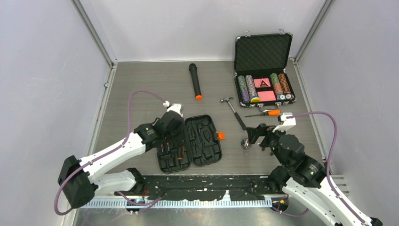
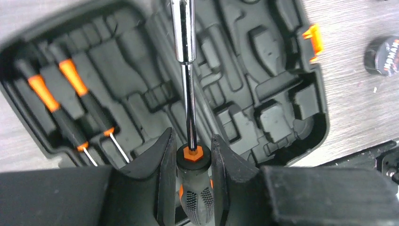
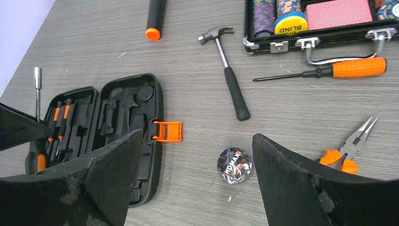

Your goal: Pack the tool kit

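Note:
The black tool kit case (image 1: 190,143) lies open on the table, its orange latch (image 1: 220,136) on the right. Two small orange-black screwdrivers (image 2: 70,94) sit in slots of its left half. My left gripper (image 2: 192,141) is shut on a black-orange driver handle (image 2: 193,157) and holds it above the case (image 2: 263,99); the steel shaft (image 2: 183,37) points away. My right gripper (image 3: 196,136) is open and empty above the table, between the case (image 3: 117,117) and the pliers (image 3: 353,146). The hammer (image 3: 230,80) and an orange-handled screwdriver (image 3: 339,69) lie loose.
A small round shiny roll (image 3: 235,165) lies under the right gripper. The open poker chip case (image 1: 263,70) stands at the back right. A black microphone (image 1: 195,81) with an orange end lies at the back centre. Walls bound the table left, right and back.

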Motion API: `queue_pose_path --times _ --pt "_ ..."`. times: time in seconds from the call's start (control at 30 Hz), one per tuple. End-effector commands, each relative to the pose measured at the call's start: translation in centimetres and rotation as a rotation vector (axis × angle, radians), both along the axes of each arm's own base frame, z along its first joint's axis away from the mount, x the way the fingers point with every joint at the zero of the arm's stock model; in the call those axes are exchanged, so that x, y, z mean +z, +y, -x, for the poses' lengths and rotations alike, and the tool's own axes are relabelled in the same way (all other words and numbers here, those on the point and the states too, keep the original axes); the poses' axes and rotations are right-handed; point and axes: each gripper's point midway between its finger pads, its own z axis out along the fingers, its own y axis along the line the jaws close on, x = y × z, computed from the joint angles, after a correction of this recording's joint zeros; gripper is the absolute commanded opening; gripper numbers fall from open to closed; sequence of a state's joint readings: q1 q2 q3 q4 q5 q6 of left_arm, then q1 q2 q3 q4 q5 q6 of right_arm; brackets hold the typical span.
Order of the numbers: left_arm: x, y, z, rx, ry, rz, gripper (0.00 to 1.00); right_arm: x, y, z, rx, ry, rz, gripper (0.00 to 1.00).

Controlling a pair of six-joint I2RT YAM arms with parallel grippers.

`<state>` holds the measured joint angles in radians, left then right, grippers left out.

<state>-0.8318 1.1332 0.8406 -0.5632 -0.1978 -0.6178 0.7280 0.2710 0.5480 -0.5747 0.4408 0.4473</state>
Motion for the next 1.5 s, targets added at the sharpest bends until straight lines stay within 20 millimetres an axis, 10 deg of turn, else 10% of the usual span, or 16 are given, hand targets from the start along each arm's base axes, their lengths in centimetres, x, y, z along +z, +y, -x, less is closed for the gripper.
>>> queue_pose_path --times 0.0,0.5,0.87,1.47 --pt "-0.9 1.0 0.3 0.24 0.058 0.139 0.0 1.8 1.4 -0.4 0.042 -0.035 -0.061 0.9" --pt "-7.1 3.6 0.3 0.38 0.114 0.066 0.06 0.8 2.8 -0.5 0.088 -0.002 -0.071 0.9" --pt "-6.3 5.1 1.6 0.384 0.125 0.043 0.61 0.1 5.4 -0.6 0.199 0.035 -0.063 0.89" --pt "-8.1 5.2 4.2 0.352 0.217 0.065 0.53 -1.3 10.8 -1.8 0.366 0.124 -0.078 0.83"
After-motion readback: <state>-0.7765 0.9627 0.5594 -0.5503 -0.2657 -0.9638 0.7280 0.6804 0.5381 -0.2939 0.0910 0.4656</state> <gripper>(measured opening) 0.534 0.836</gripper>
